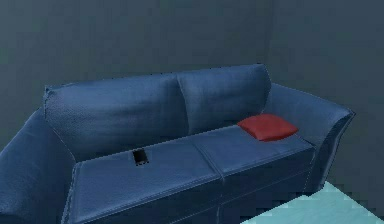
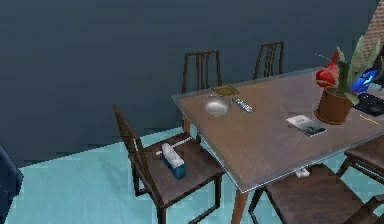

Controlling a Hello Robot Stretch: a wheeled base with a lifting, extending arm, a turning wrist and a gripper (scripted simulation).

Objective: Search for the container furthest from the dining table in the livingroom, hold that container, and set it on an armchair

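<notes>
Blue sofa close ahead carries a red cushion and a flat dark item, while a grey bowl sits on the desk itself, so search farther off for the container; the end effector's state cannot be told.

the forward view looks ahead and somewhat down onto a blue sofa from close by. the sofa spans nearly the whole width and its left end is cut by the edge. dark wall stands behind it, with a corner of teal floor at the lower right. the arm side view looks out sideways and down at a wooden dining table and its chairs, near enough that the table runs off the right edge. both views take in teal floor and dark wall. a blue shape at the arm side view's lower left edge may be the sofa's end.
</notes>
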